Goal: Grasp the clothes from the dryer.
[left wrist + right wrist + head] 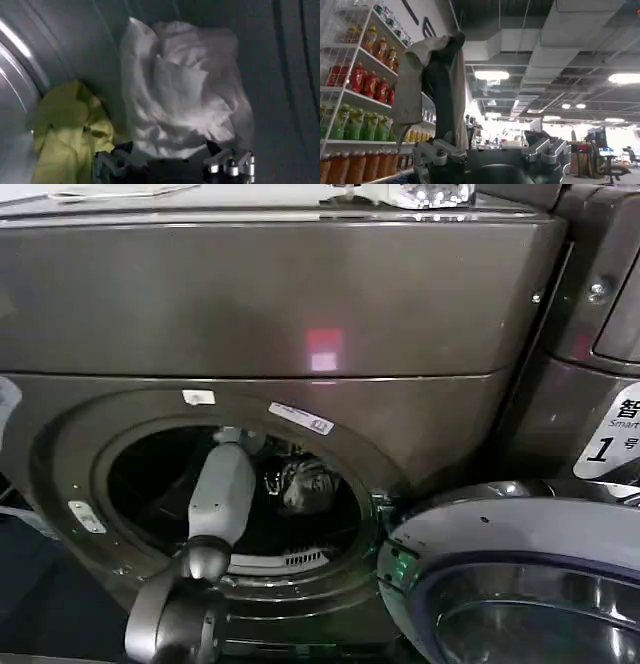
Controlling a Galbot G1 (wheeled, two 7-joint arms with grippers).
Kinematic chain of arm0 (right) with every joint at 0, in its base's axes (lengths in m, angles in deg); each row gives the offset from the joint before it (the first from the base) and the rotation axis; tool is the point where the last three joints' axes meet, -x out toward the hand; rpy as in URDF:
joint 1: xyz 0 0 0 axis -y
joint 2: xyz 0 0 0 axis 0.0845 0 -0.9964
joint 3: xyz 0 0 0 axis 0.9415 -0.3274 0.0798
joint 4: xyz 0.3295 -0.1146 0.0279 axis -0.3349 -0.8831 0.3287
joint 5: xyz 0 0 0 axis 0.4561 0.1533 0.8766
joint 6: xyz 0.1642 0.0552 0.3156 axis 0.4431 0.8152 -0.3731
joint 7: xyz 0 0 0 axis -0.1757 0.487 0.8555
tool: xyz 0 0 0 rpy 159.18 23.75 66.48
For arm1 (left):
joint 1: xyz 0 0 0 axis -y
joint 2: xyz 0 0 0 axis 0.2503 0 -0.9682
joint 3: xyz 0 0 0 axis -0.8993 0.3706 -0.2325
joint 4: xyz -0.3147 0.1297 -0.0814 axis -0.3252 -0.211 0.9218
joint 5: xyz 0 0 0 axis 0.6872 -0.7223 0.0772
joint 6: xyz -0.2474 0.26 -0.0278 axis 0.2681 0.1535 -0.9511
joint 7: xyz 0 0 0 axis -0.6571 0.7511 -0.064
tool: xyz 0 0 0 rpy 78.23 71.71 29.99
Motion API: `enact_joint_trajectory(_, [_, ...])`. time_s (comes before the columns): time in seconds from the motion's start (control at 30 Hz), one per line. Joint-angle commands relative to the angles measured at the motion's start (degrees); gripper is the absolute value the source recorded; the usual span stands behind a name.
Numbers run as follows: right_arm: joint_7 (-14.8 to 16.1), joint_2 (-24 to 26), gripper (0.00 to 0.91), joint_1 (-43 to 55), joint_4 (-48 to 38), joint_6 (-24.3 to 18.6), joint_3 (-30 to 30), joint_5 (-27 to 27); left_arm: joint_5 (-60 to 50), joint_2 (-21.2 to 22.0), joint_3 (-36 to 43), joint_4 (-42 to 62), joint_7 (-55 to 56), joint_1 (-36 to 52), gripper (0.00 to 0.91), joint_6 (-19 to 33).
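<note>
The left arm reaches through the round porthole of the bronze-grey metal dryer (300, 294) at lower centre. Inside the drum, the left end effector (172, 160) stands wide, its fingers either side of the crumpled white-grey cloth bundle (185, 85). The lime yellow-green cloth bundle (70, 130) lies just beside it, lower left. The right end effector (492, 155), raised toward the ceiling, is open, with a grey and dark cloth (432, 80) hanging in front of it.

I see a second machine (600, 304) standing just beside the one in front of me, with a white label (615, 434) bearing a "1" on its front. On top of the near machine lie a white object (420, 194) and some flat paper (110, 190). Elsewhere, wire shelves (355, 75) carry rows of red, green and orange bottles (367, 82) under ceiling lights (491, 75).
</note>
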Motion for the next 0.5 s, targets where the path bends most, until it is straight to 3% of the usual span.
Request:
enact_joint_trajectory(0.03, [0.01,-0.09,0.907,0.01,-0.06,-0.13,-0.19,-0.02,3.9,0.05,0.04,5.5,2.96,-0.25,0.907,0.07])
enact_joint_trajectory(0.47, [0.02,-0.1,0.907,0.42,0.11,-0.25,-0.91,-0.05,5.56,-0.63,-0.2,6.9,5.54,-0.8,0.907,-0.11])
enact_joint_trajectory(0.5, [0.03,-0.07,0.907,0.39,0.03,-0.25,-0.86,-0.04,5.87,-0.64,-0.18,6.92,6.19,-0.91,0.159,-0.07])
